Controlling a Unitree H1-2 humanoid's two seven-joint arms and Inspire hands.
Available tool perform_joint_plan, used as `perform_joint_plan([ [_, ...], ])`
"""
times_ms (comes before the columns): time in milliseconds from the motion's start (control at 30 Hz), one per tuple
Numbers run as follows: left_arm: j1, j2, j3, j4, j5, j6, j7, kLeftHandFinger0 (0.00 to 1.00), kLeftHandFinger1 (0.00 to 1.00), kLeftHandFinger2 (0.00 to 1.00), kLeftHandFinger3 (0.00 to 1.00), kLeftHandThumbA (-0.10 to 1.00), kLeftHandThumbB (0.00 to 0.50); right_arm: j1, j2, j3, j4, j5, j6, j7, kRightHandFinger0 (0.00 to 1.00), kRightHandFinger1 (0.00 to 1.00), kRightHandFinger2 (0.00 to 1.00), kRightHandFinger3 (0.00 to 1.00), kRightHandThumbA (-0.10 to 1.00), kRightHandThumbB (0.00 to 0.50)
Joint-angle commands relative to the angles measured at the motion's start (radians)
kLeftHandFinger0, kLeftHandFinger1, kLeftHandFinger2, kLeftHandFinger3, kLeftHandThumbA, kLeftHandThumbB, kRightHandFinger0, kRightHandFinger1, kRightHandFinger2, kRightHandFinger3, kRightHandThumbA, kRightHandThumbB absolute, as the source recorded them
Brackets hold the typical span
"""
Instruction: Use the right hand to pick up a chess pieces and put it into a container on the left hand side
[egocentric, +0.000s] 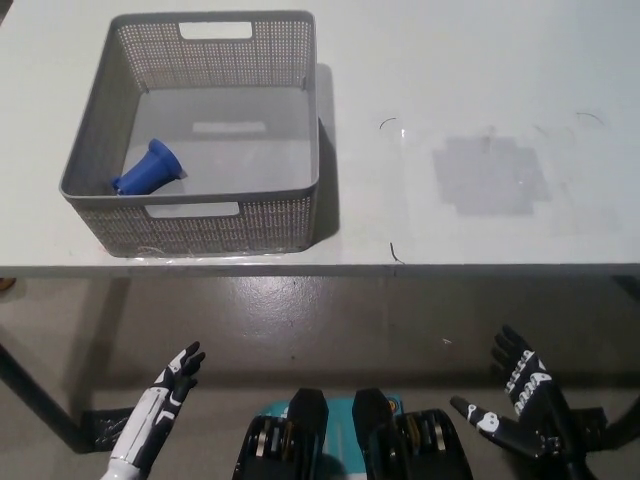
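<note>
A blue chess piece (146, 169) lies on its side in the near left corner of the grey mesh basket (300, 120), which stands on the left part of the white table (480, 80). My black right hand (517, 406) hangs open below the table's front edge at the lower right, holding nothing. My white left hand (165, 393) rests open at the lower left, also below the table edge.
A faint grey square patch (489, 175) marks the table right of the basket. A dark table leg (35, 405) slants at the lower left over the grey floor.
</note>
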Motion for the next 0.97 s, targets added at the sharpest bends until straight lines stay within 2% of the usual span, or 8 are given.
perform_joint_plan([
  [0,-0.028,-0.002,0.017,-0.001,0.001,-0.044,0.030,1.00,1.00,1.00,1.00,1.00,0.191,-0.041,0.006,-0.007,0.018,0.035,-0.055,0.037,1.00,1.00,1.00,1.00,1.00,0.040],
  [100,-0.030,0.001,0.017,-0.003,-0.005,-0.044,0.025,1.00,1.00,1.00,1.00,1.00,0.184,-0.052,-0.001,-0.003,0.040,0.024,-0.063,0.041,1.00,1.00,1.00,1.00,1.00,0.051],
  [233,-0.033,0.003,0.017,0.004,0.000,-0.052,0.025,1.00,1.00,1.00,1.00,1.00,0.151,-0.060,-0.007,0.003,0.065,0.006,-0.067,0.040,1.00,1.00,1.00,1.00,1.00,0.055],
  [433,-0.035,-0.004,0.023,0.008,-0.009,-0.044,0.029,1.00,1.00,1.00,1.00,1.00,0.178,-0.063,-0.025,0.022,0.076,-0.042,-0.075,0.032,1.00,1.00,1.00,1.00,1.00,0.064],
  [533,-0.031,-0.006,0.029,-0.002,-0.002,-0.036,0.038,1.00,1.00,1.00,1.00,1.00,0.165,-0.062,-0.028,0.028,0.067,-0.041,-0.062,0.035,1.00,1.00,1.00,1.00,1.00,0.071],
  [667,-0.039,-0.008,0.035,-0.013,0.001,-0.018,0.040,1.00,1.00,1.00,1.00,1.00,0.170,-0.073,-0.029,0.029,0.065,-0.038,-0.054,0.030,1.00,1.00,1.00,1.00,1.00,0.069],
  [700,-0.039,-0.007,0.035,-0.014,0.001,-0.015,0.037,1.00,1.00,1.00,1.00,1.00,0.185,-0.073,-0.029,0.029,0.060,-0.041,-0.045,0.026,1.00,1.00,1.00,1.00,1.00,0.078],
  [933,-0.043,-0.008,0.039,-0.020,0.008,-0.015,0.037,1.00,1.00,1.00,1.00,1.00,0.186,-0.082,-0.028,0.029,0.059,-0.039,-0.047,0.025,1.00,1.00,1.00,1.00,1.00,0.079],
])
